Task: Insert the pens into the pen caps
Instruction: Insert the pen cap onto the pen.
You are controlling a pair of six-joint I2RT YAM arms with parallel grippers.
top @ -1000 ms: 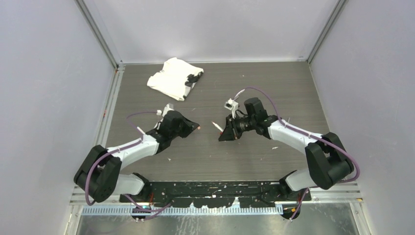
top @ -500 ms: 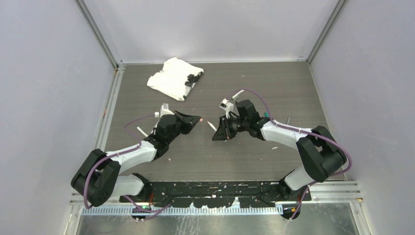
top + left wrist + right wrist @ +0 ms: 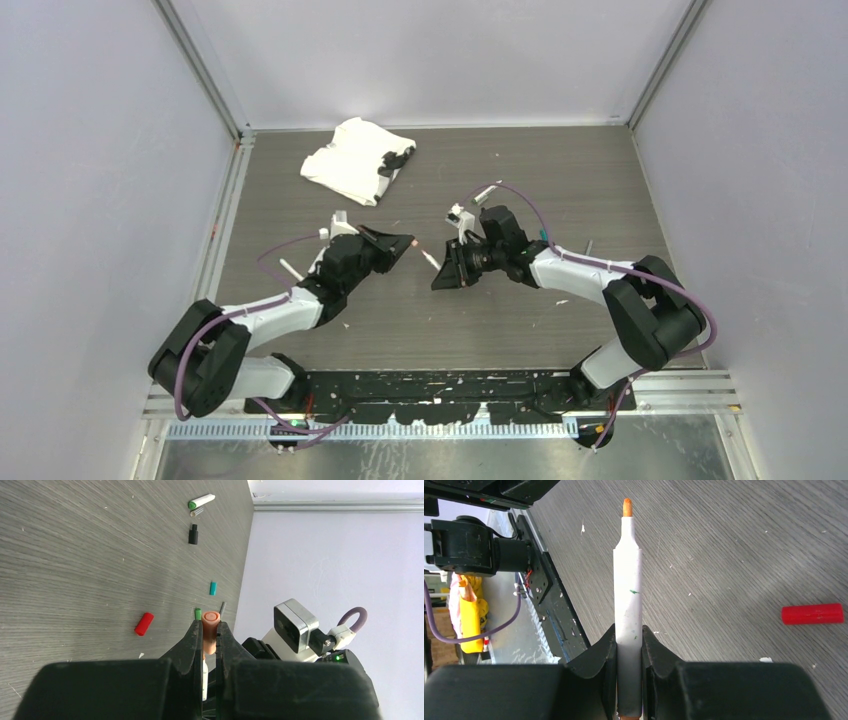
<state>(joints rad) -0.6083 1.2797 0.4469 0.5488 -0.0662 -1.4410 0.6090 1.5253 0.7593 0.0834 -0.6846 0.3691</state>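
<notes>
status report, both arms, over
Left gripper shut on salmon cap. Right gripper shut on white pen, orange tip out front. Pen and cap apart; nothing between them.

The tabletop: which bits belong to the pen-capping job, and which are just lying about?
Job: white orange-tipped marker pen; salmon plastic cap.
Lying about: red cap; green cap; teal cap; black cap; crumpled white cloth; small white flecks.
</notes>
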